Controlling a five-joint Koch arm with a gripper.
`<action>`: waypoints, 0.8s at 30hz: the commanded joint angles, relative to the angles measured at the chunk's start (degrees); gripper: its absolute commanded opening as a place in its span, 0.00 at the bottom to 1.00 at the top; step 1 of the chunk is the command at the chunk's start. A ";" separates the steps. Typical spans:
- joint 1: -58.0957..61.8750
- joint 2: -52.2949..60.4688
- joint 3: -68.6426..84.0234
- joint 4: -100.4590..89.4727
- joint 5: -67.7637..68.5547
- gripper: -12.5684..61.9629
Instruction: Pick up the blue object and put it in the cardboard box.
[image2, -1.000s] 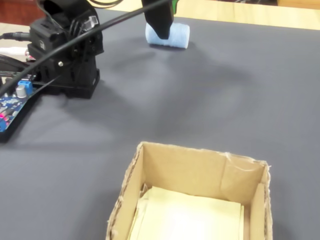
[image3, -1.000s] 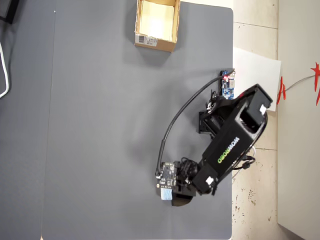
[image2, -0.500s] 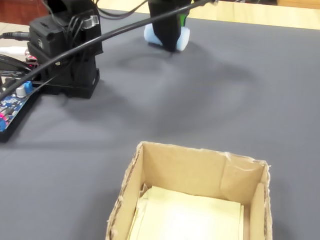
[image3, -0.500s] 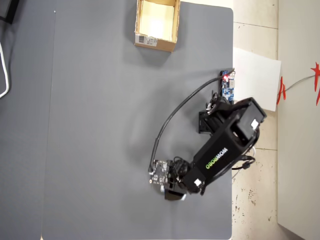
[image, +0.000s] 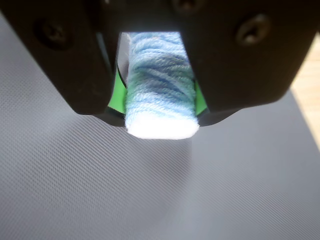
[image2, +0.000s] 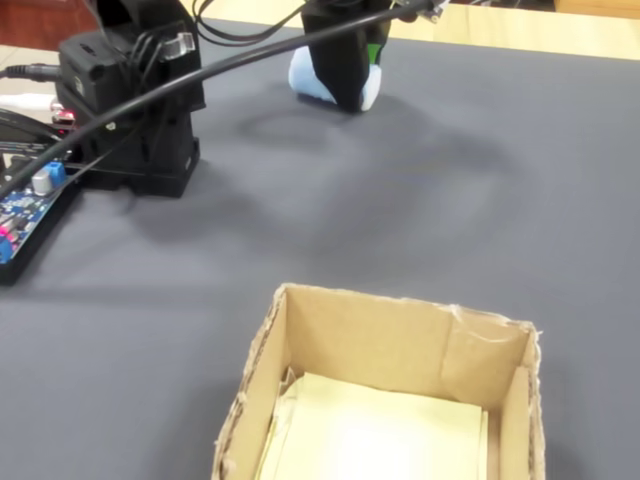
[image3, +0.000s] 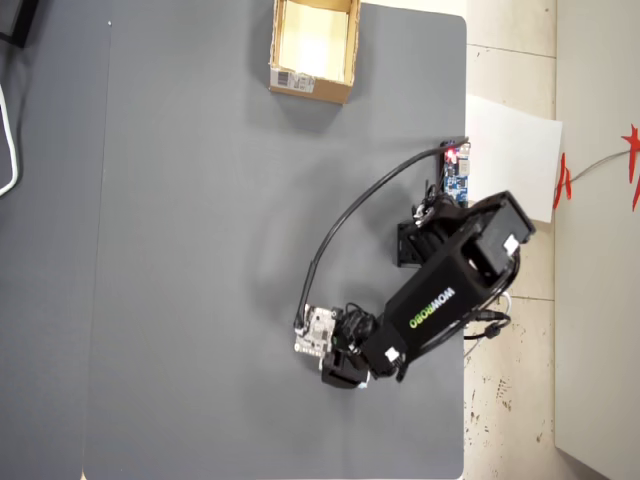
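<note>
Blue object (image: 160, 85) apparently between pincer (image: 159, 107) jaws

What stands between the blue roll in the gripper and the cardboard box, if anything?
Nothing visible does. The blue roll sits clamped in the gripper, and only bare grey mat lies between it and the cardboard box in the overhead view.

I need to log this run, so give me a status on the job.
Done: the gripper is shut on the blue roll, a jaw on either side. In hand: the roll is at the far end of the mat from the cardboard box; whether it is lifted yet, I cannot tell. Left: carrying it over and dropping it in.
</note>
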 joint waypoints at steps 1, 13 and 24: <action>1.05 3.87 -2.55 -4.31 -1.41 0.29; 12.22 15.91 -2.99 -9.23 -17.58 0.29; 36.91 23.64 -3.25 -12.04 -40.69 0.29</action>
